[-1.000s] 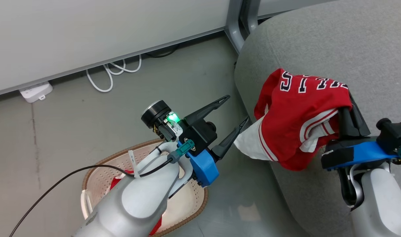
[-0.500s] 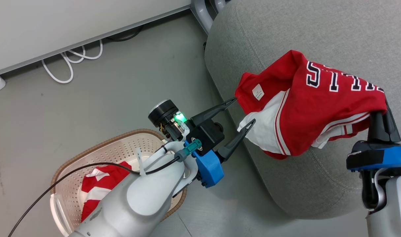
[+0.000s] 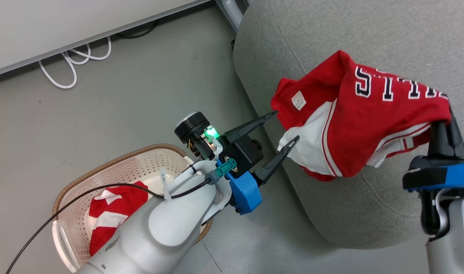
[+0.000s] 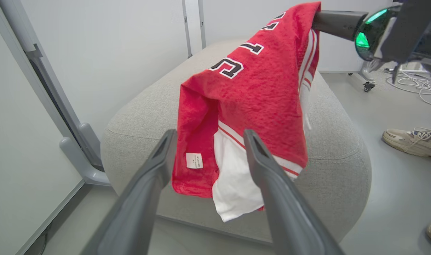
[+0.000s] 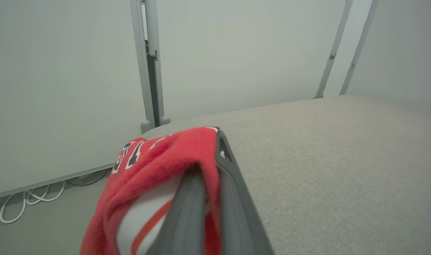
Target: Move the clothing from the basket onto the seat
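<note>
Grey floor carries the basket (image 3: 140, 171) nearest the robot, with a second garment (image 3: 114, 205) lying inside. Just past it the left pincer (image 3: 286, 125) stands wide, tips beside the jersey (image 3: 373, 125). The jersey hangs over the seat (image 3: 331, 45) corner, its long axis running from the low white hem up to the right pincer (image 3: 447, 121), which is clamped on its far end, lettering upward. The left wrist view adds a white tag (image 4: 194, 160) and a person's shoe (image 4: 410, 141). The right wrist view shows the fingers pinched on the fabric.
</note>
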Controlling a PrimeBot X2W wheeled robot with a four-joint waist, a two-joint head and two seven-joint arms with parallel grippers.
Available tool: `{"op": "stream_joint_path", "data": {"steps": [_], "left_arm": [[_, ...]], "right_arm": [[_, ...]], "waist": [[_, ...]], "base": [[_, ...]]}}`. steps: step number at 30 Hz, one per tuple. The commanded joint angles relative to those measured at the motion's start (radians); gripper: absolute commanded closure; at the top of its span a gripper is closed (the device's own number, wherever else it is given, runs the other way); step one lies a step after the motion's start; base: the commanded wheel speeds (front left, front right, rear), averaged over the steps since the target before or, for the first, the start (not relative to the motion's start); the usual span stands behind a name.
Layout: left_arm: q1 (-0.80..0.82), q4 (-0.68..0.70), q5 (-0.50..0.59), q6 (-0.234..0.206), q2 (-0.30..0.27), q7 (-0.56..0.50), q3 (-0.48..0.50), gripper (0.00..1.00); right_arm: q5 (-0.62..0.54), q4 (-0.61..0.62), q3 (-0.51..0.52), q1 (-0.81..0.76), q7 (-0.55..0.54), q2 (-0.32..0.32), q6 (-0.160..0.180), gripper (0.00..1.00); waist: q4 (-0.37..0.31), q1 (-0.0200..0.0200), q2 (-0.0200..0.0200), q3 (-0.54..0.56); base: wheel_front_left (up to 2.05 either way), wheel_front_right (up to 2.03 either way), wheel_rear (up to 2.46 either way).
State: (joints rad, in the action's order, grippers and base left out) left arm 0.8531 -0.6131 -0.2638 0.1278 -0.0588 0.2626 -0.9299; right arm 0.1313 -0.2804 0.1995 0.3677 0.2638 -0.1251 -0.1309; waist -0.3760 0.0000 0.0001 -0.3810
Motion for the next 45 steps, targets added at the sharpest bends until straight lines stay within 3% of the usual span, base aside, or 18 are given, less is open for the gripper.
{"op": "stream_joint_path", "data": {"steps": [1,10,19,23,29,37,45], "left_arm": [[0.011,0.0,-0.005,0.004,-0.007,0.003,0.002,0.0],[0.073,0.011,0.013,0.002,-0.006,0.003,0.011,0.0],[0.175,-0.01,0.048,0.0,-0.032,-0.002,0.007,0.0],[0.218,0.002,0.057,-0.01,-0.054,-0.019,0.013,0.0],[0.266,0.035,0.073,-0.014,-0.084,-0.047,0.01,0.0],[0.29,0.077,0.079,-0.022,-0.111,-0.073,0.006,0.0],[0.291,0.103,0.072,-0.029,-0.126,-0.086,0.001,0.0]], "right_arm": [[-0.007,0.012,-0.004,0.015,0.001,-0.015,0.0,1.0],[0.022,0.086,0.002,0.188,0.001,-0.125,0.0,1.0],[0.074,0.137,0.15,0.445,0.001,-0.308,0.0,1.0],[0.105,0.099,0.211,0.547,0.001,-0.4,0.0,1.0],[0.112,0.012,0.289,0.613,0.001,-0.463,0.0,1.0],[0.078,-0.162,0.312,0.584,0.001,-0.427,0.0,1.0],[0.069,-0.262,0.347,0.544,0.001,-0.323,0.0,1.0]], "waist": [[0.004,0.0,-0.0001,-0.006],[0.027,0.0,-0.0001,-0.117],[0.036,0.0,-0.0001,-0.305],[0.025,0.0,-0.0001,-0.382],[0.031,0.0,-0.0001,-0.469],[0.04,0.0,-0.0001,-0.532],[0.043,0.0,-0.0001,-0.545]], "base": [[0.0,0.0,0.0],[0.0,0.0,0.0],[0.0,0.0,0.0],[0.0,0.0,0.0],[0.0,0.0,0.0],[0.0,0.0,0.0],[0.0,0.0,0.0]]}}
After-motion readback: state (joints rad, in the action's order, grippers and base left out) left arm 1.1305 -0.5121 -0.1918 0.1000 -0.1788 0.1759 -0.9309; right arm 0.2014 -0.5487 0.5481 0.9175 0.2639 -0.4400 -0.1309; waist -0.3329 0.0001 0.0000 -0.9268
